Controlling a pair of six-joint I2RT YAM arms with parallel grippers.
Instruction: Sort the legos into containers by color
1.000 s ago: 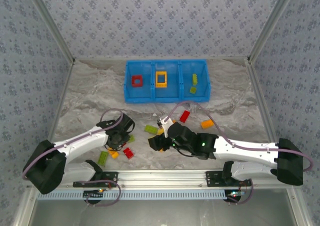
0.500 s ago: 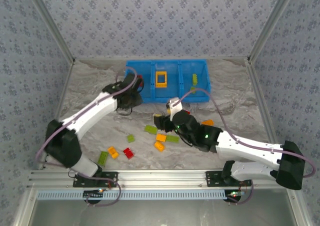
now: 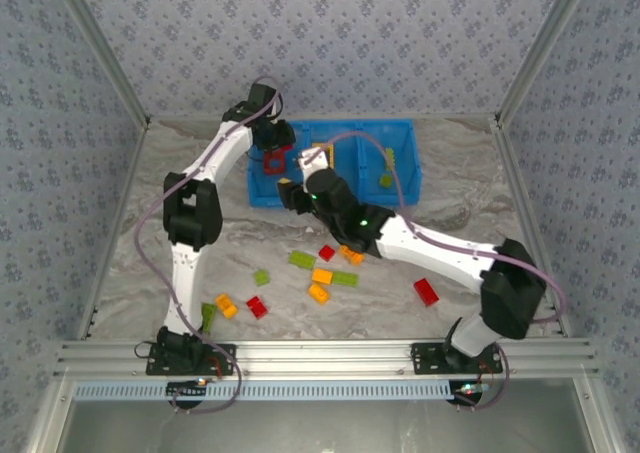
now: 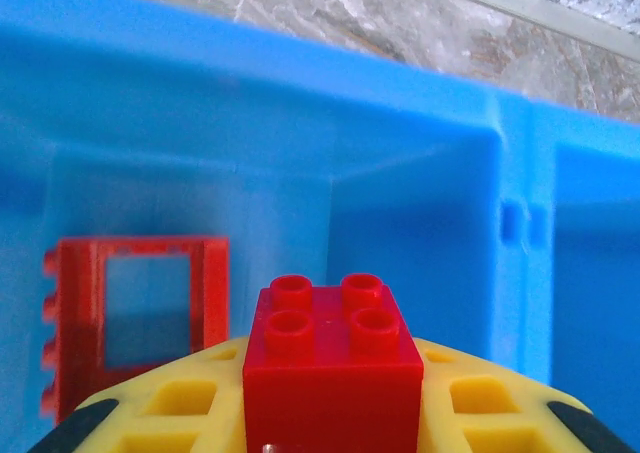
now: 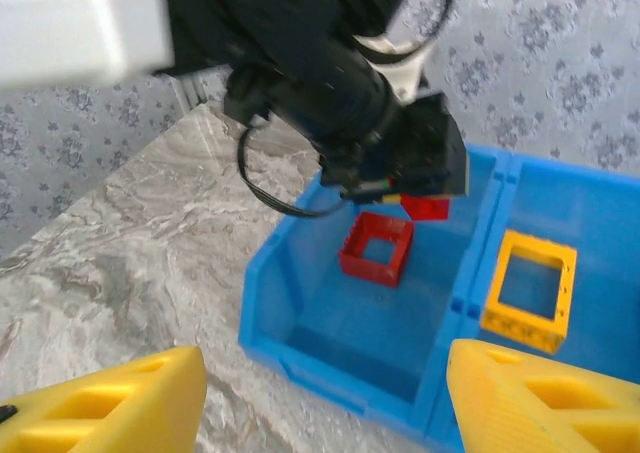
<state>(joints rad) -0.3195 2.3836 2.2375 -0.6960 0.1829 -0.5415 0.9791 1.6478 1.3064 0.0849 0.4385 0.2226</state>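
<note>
My left gripper [image 4: 333, 373] is shut on a small red four-stud brick [image 4: 332, 338] and hangs over the left compartment of the blue tray [image 3: 262, 195]. A red square frame [image 4: 135, 313] lies on that compartment's floor. In the top view the left gripper [image 3: 275, 145] is at the tray's back left. My right gripper [image 5: 325, 393] stands open and empty just in front of the tray's left compartment [image 5: 330, 353], its yellow fingers [image 5: 110, 403] wide apart. It looks at the red frame [image 5: 377, 248], a yellow frame [image 5: 530, 288] in the middle compartment, and the held brick [image 5: 428, 208].
Loose legos lie across the table's middle and front: several each of red [image 3: 257, 307], orange [image 3: 322, 275] and green [image 3: 302, 260]. Green bricks [image 3: 388, 158] sit in the right compartment. The right arm [image 3: 400, 235] stretches diagonally over the table.
The left arm swung from the front-left pile up to the tray's left compartment with the red brick. The right arm reached from the table's middle to the tray's front.
</note>
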